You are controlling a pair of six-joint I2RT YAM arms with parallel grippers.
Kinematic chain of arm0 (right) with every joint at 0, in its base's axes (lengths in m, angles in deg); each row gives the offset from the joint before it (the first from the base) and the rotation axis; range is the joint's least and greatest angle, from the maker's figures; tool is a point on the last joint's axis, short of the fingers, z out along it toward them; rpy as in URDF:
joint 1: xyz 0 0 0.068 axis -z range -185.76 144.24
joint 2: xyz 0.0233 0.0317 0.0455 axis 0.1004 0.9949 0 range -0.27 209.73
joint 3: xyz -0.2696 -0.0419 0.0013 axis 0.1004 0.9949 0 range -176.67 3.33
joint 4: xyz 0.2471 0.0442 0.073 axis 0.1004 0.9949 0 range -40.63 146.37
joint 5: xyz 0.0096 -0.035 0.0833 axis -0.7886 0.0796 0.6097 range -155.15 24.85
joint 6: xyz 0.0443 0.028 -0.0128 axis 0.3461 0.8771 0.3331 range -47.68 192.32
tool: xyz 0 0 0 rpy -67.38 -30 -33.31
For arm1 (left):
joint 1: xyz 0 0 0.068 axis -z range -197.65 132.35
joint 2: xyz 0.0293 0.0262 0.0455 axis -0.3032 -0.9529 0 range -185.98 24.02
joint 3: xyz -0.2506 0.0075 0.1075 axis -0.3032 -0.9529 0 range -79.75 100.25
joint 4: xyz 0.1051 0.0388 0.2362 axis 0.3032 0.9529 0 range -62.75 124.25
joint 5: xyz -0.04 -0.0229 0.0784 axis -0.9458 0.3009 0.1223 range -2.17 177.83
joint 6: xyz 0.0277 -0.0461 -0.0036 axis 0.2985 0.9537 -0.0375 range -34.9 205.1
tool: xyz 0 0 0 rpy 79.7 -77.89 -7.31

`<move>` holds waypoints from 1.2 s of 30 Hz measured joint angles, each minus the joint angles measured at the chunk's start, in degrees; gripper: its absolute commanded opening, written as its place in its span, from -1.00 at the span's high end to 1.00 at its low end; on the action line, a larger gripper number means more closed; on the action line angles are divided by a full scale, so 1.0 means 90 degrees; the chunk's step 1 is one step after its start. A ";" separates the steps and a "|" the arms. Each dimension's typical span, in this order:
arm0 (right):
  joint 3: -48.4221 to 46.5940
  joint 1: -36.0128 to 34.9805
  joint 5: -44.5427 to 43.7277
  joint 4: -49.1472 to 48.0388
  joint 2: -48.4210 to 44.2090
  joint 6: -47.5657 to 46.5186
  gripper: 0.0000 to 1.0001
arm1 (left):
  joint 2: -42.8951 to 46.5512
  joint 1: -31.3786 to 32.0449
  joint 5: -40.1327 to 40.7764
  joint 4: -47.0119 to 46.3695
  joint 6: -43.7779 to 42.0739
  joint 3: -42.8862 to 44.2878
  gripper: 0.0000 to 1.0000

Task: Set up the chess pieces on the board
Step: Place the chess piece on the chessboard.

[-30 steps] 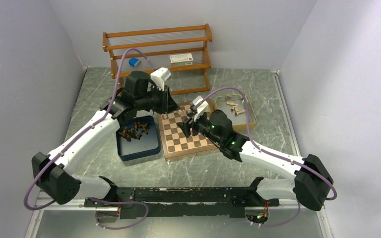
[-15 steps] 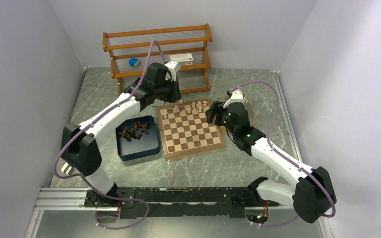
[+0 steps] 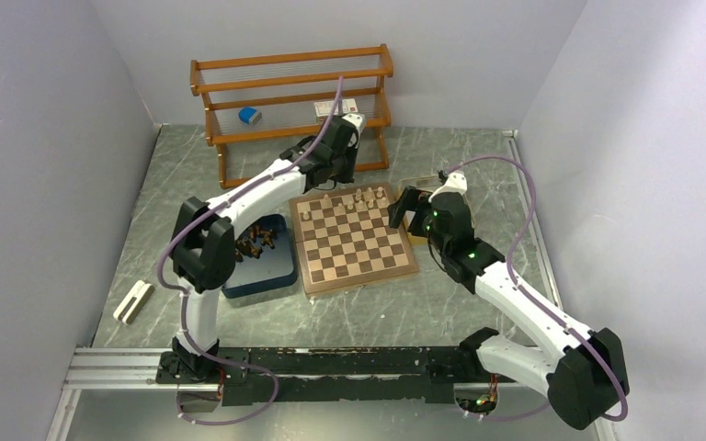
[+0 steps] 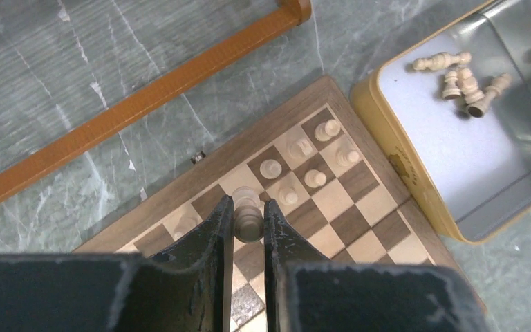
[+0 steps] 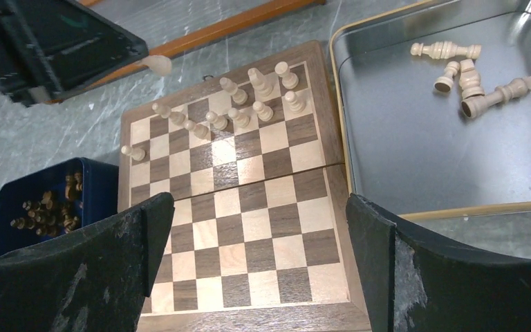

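The left fingers [image 4: 228,214] pinch a cream piece [image 4: 248,223] tilted, its long axis along the slanting fingers, over the far rows of the board [image 3: 354,250]. The square below it sits near the far border, at the edge of the cream men [image 5: 238,114] already standing, but I cannot tell which square it is. Its nearest standing neighbours are at about 1 to 2 o'clock from it in the left wrist view. The move ahead looks like a straight drop, and the finger on that side would likely have little room when the pinch lets go.

From above, the standing men fill part of the two rows along the board's 12 o'clock edge. One pawn [image 5: 131,152] stands alone toward 11 o'clock.

The right fingers [image 5: 138,242] are spread wide with nothing between them, above the board's 3 o'clock edge. The yellow tray [image 5: 415,145] lies at 2 o'clock of the board on the counter [image 3: 441,303]. A handful of loose cream pieces [image 5: 470,77] lie on their sides in it, at about 1 o'clock from the right fingers, their long axes flat and mostly crosswise. The right arm is plainly nearer to them.

The dark men [image 5: 45,211] are heaped in the navy tray [image 3: 271,276] at the board's 9 o'clock, on the left arm's side. None stands on the board yet.
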 measured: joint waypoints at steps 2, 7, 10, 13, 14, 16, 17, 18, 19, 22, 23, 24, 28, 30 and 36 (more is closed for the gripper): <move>0.0012 0.0010 -0.0022 0.0022 -0.0066 -0.0002 -1.00 | -0.0253 0.0051 0.0124 0.0053 -0.0041 0.0204 0.78; 0.0017 0.0019 0.0000 0.0158 -0.0070 -0.0007 -1.00 | -0.0777 0.0095 0.0333 0.0226 -0.0107 0.0612 0.78; 0.0017 0.0022 0.0000 0.0206 -0.0078 -0.0027 -1.00 | -0.0967 0.0109 0.0408 0.0308 -0.0143 0.0702 0.79; 0.0017 0.0024 0.0000 0.0226 -0.0136 -0.0049 -1.00 | -0.1139 0.0136 0.0447 0.0367 -0.0158 0.0792 0.79; 0.0017 0.0024 0.0002 0.0233 -0.0168 -0.0056 -1.00 | -0.1178 0.0143 0.0447 0.0367 -0.0163 0.0797 0.79; 0.0017 0.0024 0.0010 0.0236 -0.0253 -0.0102 -1.00 | -0.1248 0.0163 0.0471 0.0393 -0.0185 0.0797 0.79; 0.0017 0.0024 0.0015 0.0240 -0.0294 -0.0124 -1.00 | -0.1270 0.0168 0.0478 0.0410 -0.0197 0.0797 0.79; 0.0017 0.0024 0.0019 0.0240 -0.0338 -0.0143 -1.00 | -0.1285 0.0175 0.0495 0.0425 -0.0199 0.0797 0.79; 0.0019 0.0024 0.0019 0.0243 -0.0384 -0.0158 -1.00 | -0.1292 0.0177 0.0508 0.0432 -0.0202 0.0797 0.79; 0.0029 0.0024 0.0015 0.0248 -0.0505 -0.0180 -1.00 | -0.1316 0.0185 0.0539 0.0432 -0.0209 0.0797 0.79; 0.0029 0.0024 0.0017 0.0245 -0.0537 -0.0187 -1.00 | -0.1336 0.0185 0.0544 0.0432 -0.0211 0.0799 0.79; 0.0029 0.0024 0.0017 0.0245 -0.0568 -0.0197 -1.00 | -0.1350 0.0185 0.0549 0.0432 -0.0219 0.0799 0.79; 0.0044 0.0029 0.0024 0.0238 -0.0614 -0.0250 -1.00 | -0.1474 0.0187 0.0549 0.0469 -0.0243 0.0843 0.77; 0.0068 0.0029 0.0022 0.0240 -0.0619 -0.0274 -1.00 | -0.1576 0.0187 0.0546 0.0491 -0.0250 0.0928 0.76; 0.0100 0.0029 0.0022 0.0238 -0.0658 -0.0325 -1.00 | -0.1678 0.0189 0.0549 0.0580 -0.0274 0.0967 0.74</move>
